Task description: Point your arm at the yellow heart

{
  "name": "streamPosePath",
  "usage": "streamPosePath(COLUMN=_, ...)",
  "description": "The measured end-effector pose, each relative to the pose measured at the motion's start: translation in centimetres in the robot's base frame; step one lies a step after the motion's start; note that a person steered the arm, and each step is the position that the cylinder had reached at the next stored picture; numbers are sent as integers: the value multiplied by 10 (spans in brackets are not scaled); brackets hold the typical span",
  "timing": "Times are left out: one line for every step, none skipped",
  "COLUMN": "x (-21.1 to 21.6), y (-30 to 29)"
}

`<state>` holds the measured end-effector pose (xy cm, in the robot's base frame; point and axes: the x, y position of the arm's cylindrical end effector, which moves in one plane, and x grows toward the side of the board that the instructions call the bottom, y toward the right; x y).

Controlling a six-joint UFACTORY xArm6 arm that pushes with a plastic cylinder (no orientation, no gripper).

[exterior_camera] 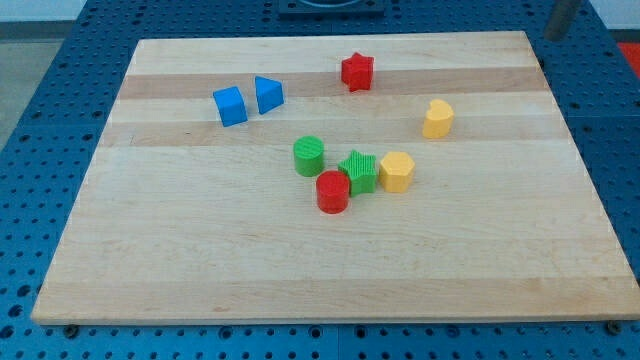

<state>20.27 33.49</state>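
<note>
— Where is your pincer, and what does it hold?

— You see none, so I cannot tell you its opening or hold. Only my tip (553, 37) shows, at the view's top right, off the table (200, 270).

— And the yellow heart (437, 118)?

— Look below my tip and toward the view's left, well apart from it. It stands alone; the other yellow block (396, 171) sits farther off, touching the green star (358, 171).
</note>
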Motion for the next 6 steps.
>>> streamPosePath(x=0, y=0)
streamPosePath(x=13, y=-11)
streamPosePath(x=37, y=-35)
streamPosePath(x=70, y=-62)
streamPosePath(x=108, y=-94)
streamPosePath(x=145, y=-122)
